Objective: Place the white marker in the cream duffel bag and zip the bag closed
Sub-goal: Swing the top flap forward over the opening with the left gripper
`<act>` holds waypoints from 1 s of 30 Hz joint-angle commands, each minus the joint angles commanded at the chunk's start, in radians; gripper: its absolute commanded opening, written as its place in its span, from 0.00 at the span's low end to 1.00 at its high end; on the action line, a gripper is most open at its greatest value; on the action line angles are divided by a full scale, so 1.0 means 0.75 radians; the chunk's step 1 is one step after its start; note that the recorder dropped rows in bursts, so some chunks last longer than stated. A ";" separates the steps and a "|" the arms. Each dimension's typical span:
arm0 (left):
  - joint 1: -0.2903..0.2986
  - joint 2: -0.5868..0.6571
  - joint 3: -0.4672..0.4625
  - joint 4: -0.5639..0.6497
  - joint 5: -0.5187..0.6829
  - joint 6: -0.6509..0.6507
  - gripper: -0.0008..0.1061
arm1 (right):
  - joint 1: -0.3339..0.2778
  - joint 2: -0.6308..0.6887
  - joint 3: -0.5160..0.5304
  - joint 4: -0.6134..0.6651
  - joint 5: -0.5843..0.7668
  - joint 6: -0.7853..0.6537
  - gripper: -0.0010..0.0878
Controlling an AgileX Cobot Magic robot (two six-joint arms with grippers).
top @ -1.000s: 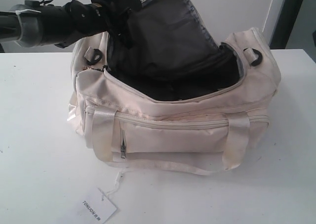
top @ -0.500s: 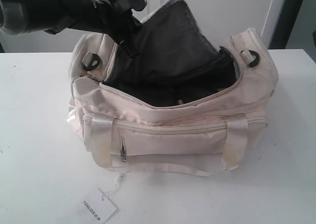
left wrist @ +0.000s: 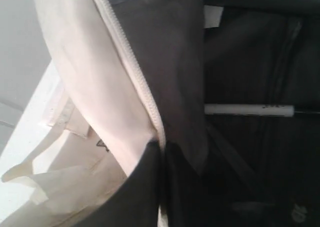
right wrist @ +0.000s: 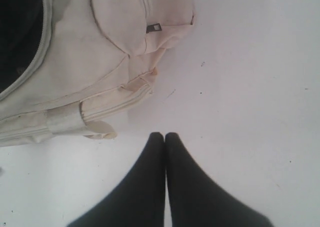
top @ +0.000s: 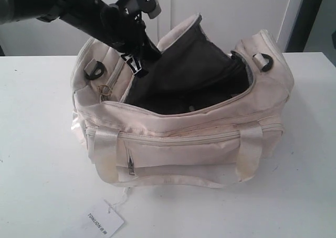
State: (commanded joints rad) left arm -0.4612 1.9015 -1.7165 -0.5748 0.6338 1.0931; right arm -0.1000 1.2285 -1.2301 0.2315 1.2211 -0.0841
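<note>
The cream duffel bag (top: 184, 143) stands on the white table with its top flap (top: 191, 54) partly raised, dark lining showing. My left gripper (top: 137, 61) reaches in from the upper left and is shut on the flap's zippered edge (left wrist: 131, 67); in the left wrist view its dark fingers (left wrist: 145, 187) pinch that edge, meeting at the left gripper (left wrist: 162, 148). The white marker (left wrist: 248, 110) lies inside the bag on the lining. My right gripper (right wrist: 165, 135) is shut and empty, over bare table beside the bag's end (right wrist: 100, 52).
A white paper tag (top: 102, 220) on a string lies on the table in front of the bag. A gold ring pull (top: 105, 89) hangs at the bag's left end, and a black strap ring (top: 262, 61) sits at its right end.
My left gripper has dropped lower and to the right with the flap edge in it. The flap has come down and narrowed the opening, and the bag has shifted slightly.
</note>
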 joint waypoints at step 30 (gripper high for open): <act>0.000 -0.105 0.000 -0.171 0.690 -0.052 0.01 | 0.000 0.000 0.000 0.041 0.000 0.000 0.01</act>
State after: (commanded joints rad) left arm -0.4612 1.8230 -1.7165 -0.7031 1.1513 1.0539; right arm -0.1000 1.2285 -1.2301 0.2625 1.2211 -0.0841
